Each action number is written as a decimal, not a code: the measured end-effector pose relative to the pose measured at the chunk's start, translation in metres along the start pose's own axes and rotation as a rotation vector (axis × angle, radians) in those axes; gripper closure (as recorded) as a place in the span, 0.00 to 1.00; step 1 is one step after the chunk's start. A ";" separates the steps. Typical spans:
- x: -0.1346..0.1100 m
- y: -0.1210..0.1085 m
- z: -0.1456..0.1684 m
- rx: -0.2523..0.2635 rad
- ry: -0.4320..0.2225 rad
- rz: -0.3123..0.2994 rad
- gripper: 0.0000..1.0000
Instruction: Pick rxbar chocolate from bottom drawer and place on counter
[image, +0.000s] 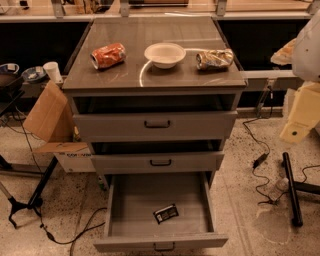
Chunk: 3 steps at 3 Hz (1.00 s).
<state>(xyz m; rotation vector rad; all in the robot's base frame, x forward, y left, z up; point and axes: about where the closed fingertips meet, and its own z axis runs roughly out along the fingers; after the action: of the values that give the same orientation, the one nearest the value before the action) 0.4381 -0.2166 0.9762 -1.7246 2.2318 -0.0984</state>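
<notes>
- My gripper (299, 120) hangs at the far right, well to the right of the bottom drawer (122, 222) and higher than it, about level with the top drawer (200, 126). It holds nothing that I can see, and I cannot tell whether it is open or closed.
- The bottom drawer is pulled far out toward me, its floor in plain view.
- The rxbar chocolate (166, 213) lies flat on that floor, slightly askew, near the drawer's front and close to its middle, apart from every wall.
- Directly above the rear of the bottom drawer sits the middle drawer (120, 163). Its front overhangs the back part of the bottom drawer but not the bar.
- The top drawer sits above that, with a dark gap over each of the two fronts.
- The counter (150, 35) tops the stack above the bottom drawer. It carries a crushed orange can (108, 55) on the left, a white bowl (165, 54) in the middle and a crushed silvery can (214, 59) on the right.
- Left of the bottom drawer stand cardboard boxes (47, 112) and dark stand legs (30, 200).
- Right of the bottom drawer, cables (260, 175) trail over the floor beside a black bar (292, 190), below my gripper.
</notes>
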 end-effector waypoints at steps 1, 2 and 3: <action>0.000 0.000 0.000 0.000 0.000 0.000 0.00; -0.003 -0.001 0.000 0.013 -0.002 -0.020 0.00; -0.022 0.006 0.032 -0.036 0.008 -0.187 0.00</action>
<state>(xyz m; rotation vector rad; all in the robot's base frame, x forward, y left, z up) 0.4464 -0.1892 0.9493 -1.9517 2.0853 -0.1085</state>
